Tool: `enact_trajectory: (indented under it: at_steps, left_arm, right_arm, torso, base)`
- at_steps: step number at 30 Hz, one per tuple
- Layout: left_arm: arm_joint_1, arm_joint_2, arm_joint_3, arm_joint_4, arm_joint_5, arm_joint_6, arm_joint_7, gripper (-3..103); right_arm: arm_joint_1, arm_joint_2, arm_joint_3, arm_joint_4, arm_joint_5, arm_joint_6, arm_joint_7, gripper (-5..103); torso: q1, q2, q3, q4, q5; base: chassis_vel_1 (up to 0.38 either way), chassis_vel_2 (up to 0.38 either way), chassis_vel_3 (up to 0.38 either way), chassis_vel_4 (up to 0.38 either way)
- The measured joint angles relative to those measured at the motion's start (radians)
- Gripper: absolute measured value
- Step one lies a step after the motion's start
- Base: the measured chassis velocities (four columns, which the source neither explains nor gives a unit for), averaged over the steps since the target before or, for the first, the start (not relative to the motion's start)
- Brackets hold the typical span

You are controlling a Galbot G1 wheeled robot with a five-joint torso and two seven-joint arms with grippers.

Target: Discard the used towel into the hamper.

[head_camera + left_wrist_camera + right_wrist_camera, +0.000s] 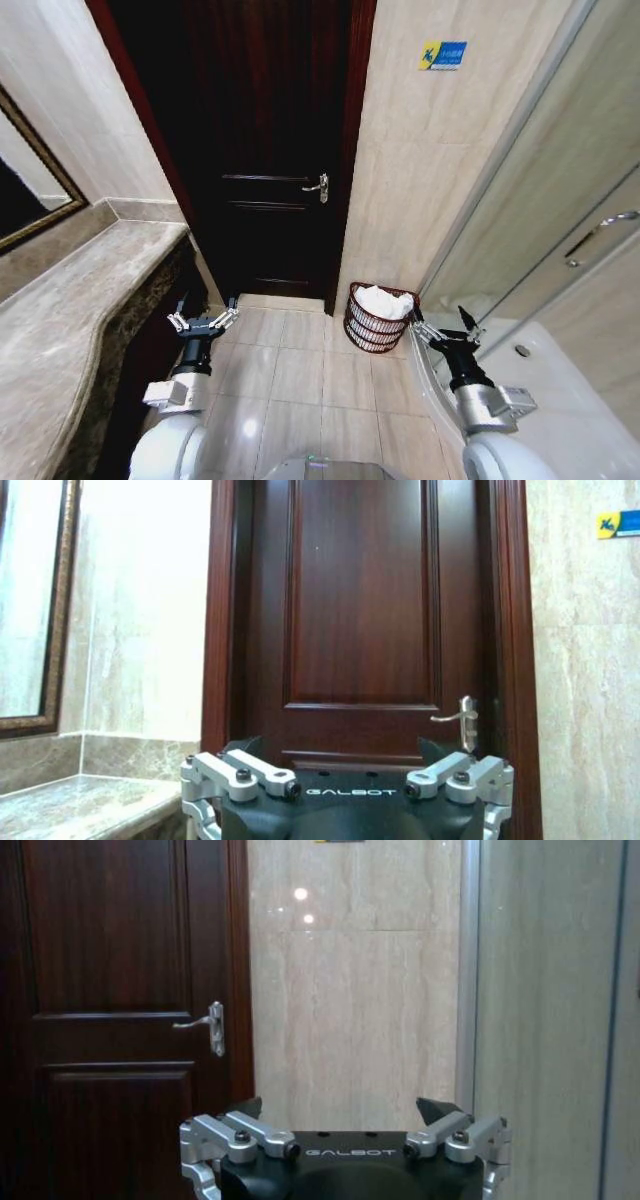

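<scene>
We stood in a bathroom and faced a dark wooden door (pixel 265 150) with a silver handle (pixel 318 187). The hamper (pixel 372 322) was on the tiled floor (pixel 290 375), against the beige wall just right of the door frame, and near the corner of the shower stall. A white towel (pixel 384 301) lay inside the hamper, and it rose a little above the rim. Our left gripper (pixel 203 316) was held low in front of us, beside the stone counter (pixel 70 310), with its fingers spread apart and nothing between them. Our right gripper (pixel 447 327) was held at a similar height on the other side, over the edge of the shower tray and just right of the hamper; its fingers were also spread wide and held nothing. Neither gripper touched the hamper or the towel. On the wall above the hamper there was a small blue sign (pixel 443 54).
</scene>
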Motion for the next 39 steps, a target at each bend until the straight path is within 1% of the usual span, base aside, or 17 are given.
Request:
enact_trajectory:
  at_steps: [11,17,25,31,32,39]
  left_arm:
    - [0.000,0.000,0.000,0.000,0.000,0.000,0.000,100]
    - [0.000,0.000,0.000,0.000,0.000,0.000,0.000,100]
    - [0.000,0.000,0.000,0.000,0.000,0.000,0.000,100]
    - [0.000,0.000,0.000,0.000,0.000,0.000,0.000,100]
    - [0.000,0.000,0.000,0.000,0.000,0.000,0.000,100]
    - [0.000,0.000,0.000,0.000,0.000,0.000,0.000,100]
  right_arm:
    - [0.000,0.000,0.000,0.000,0.000,0.000,0.000,100]
    - [0.000,0.000,0.000,0.000,0.000,0.000,0.000,100]
    - [0.000,0.000,0.000,0.000,0.000,0.000,0.000,100]
    - [0.000,0.000,0.000,0.000,0.000,0.000,0.000,100]
    - [0.000,0.000,0.000,0.000,0.000,0.000,0.000,100]
    - [0.000,0.000,0.000,0.000,0.000,0.000,0.000,100]
  torso:
    - [0.000,0.000,0.000,-0.0003,-0.0001]
    - [0.000,0.000,0.000,0.0000,0.0001]
    - [0.000,0.000,0.000,-0.0004,0.0000]
    - [0.000,0.000,0.000,0.0001,-0.0001]
    - [0.000,0.000,0.000,-0.0002,0.0001]
    - [0.000,0.000,0.000,-0.0002,0.0000]
  base:
    - [0.124,-0.133,-0.136,0.128]
    - [0.126,-0.128,-0.130,0.125]
    - [0.110,-0.146,-0.146,0.112]
    - [0.123,-0.124,-0.119,0.128]
    - [0.110,-0.116,-0.135,0.117]
    - [0.117,-0.124,-0.134,0.124]
